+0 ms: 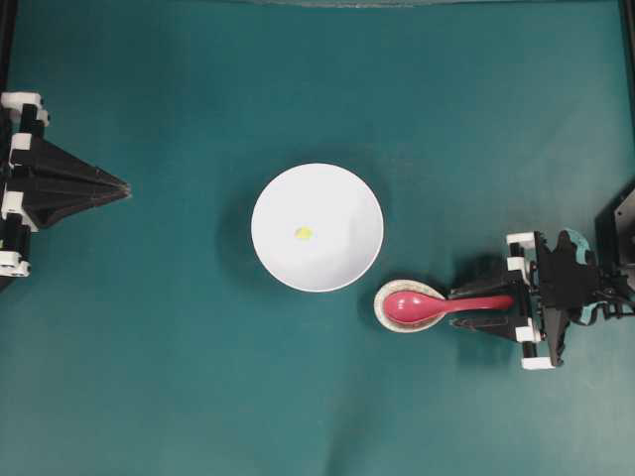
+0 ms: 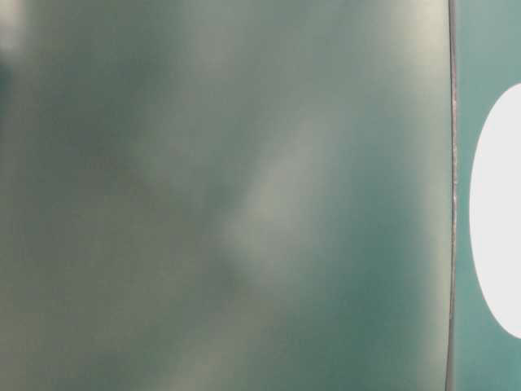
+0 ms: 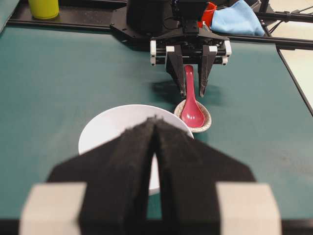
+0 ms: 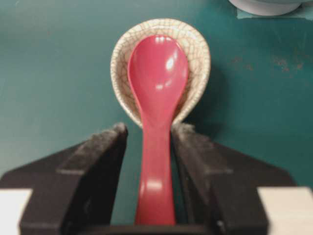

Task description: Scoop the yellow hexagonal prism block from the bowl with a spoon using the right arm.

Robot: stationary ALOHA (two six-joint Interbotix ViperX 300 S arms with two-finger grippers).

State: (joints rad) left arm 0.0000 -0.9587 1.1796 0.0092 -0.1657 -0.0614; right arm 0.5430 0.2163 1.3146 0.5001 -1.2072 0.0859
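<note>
The tiny yellow hexagonal prism block [image 1: 304, 234] lies near the middle of the white bowl [image 1: 317, 188]. Right of the bowl, the pink-red spoon [image 1: 417, 305] rests with its scoop in a small speckled beige dish [image 1: 382, 309]. Its handle points toward the right arm. My right gripper [image 1: 456, 307] straddles the handle low over the table. In the right wrist view the spoon [image 4: 157, 83] runs between the fingers with teal cloth showing at the left finger, so the right gripper [image 4: 150, 129] is open. My left gripper [image 3: 155, 120] is shut and empty at the far left.
A yellow cup [image 3: 44, 7] and a blue cloth [image 3: 237, 19] sit beyond the table's far edge behind the right arm. The table-level view is blurred, with only the bowl's [image 2: 501, 212] white edge showing at the right.
</note>
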